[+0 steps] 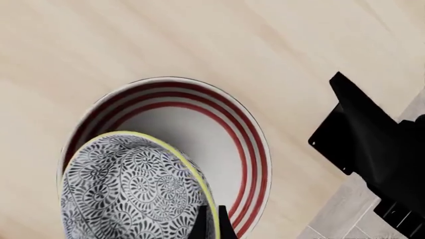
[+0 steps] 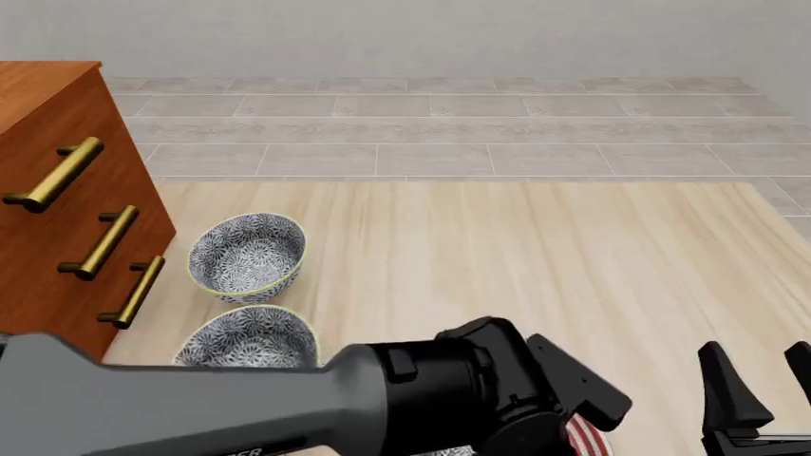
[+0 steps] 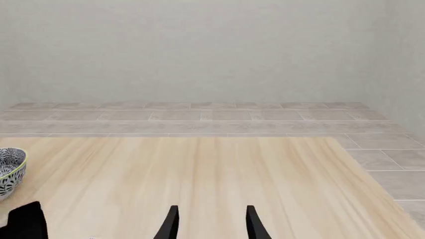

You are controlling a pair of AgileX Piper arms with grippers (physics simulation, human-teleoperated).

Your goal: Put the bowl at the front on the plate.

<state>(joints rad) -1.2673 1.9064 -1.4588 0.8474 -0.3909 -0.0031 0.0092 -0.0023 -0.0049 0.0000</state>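
Two patterned bowls (image 2: 247,256) (image 2: 246,340) sit on the surface (image 2: 507,266) at your far left, beside a wooden drawer chest (image 2: 64,199) with brass handles; your left arm (image 2: 254,404) fills the near foreground of the front view and hides most of what is below it. Your left wrist view shows the bowl (image 1: 129,191) you are carrying, tilted over the plate (image 1: 256,149) and covering its near part; whether the two touch cannot be told. Your left tool (image 1: 212,224) pinches the bowl's yellow-green rim, one dark finger on each side of the wall. The plate lies flat on the surface, only a sliver of its red rings peeking out past your arm in the front view. Your right tool (image 3: 209,224) hangs over bare wood with its fingers spread, holding nothing.
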